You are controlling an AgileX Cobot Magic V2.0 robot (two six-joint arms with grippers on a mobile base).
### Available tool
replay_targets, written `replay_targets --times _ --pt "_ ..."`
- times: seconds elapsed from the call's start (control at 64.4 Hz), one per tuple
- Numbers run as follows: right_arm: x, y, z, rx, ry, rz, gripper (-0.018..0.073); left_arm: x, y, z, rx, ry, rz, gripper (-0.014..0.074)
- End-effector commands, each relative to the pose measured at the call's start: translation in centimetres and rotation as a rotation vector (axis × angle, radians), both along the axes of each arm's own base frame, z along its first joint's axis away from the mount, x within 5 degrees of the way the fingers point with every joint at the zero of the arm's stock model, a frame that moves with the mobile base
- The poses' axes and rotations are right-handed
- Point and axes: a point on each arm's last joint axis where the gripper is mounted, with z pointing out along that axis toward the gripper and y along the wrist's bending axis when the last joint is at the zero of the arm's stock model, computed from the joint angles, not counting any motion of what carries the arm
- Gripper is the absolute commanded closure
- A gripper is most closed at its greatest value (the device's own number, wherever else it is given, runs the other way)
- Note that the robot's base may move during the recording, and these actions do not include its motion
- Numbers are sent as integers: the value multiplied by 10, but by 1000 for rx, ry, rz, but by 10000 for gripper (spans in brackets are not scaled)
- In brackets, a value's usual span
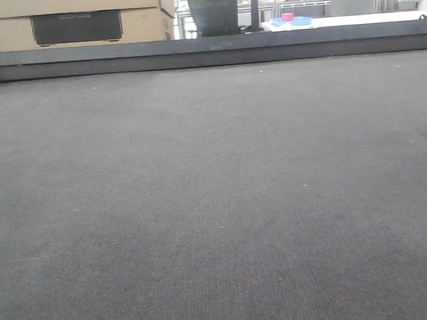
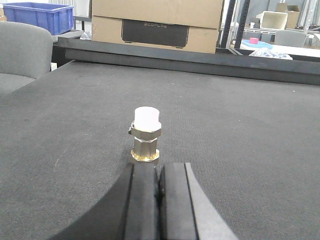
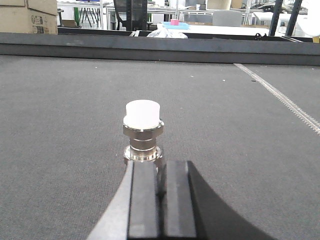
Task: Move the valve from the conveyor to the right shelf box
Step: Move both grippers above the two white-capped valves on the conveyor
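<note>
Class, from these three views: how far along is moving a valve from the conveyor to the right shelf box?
Nothing looks finished: the brass valve before the left gripper and the silvery valve before the right gripper stand upright on the conveyor, ungrasped. In hand: both grippers sit shut, low behind them. Remaining: opening, grasping, lifting, carrying to the shelf box, not in view.

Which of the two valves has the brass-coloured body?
The brass valve standing upright before the left gripper; the silver valve, before the right gripper, has a plainly grey metal body.
</note>
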Motion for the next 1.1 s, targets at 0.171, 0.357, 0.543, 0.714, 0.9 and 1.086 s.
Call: replay_targets --times 0.171,0.357,0.543,0.714,0.9,1.086 --pt "0 0 2 3 -21 -7 722 -1 0 2 -3 -24 -1 707" --pt "0 0 2 3 -21 -7 722 -1 0 2 -3 -24 -1 707" --pt "0 -1 4 2 -40 -8 722 -1 0 3 -3 -27 -1 707" --pt "0 -1 11 1 -124 -15 722 -1 0 7 1 -78 -4 707" --pt "-2 -2 22 -1 -249 -26 722 -3 -1 23 15 -255 -14 707" --pt "-13 -1 65 -2 -290 -16 722 -14 -2 66 50 -329 -8 707"
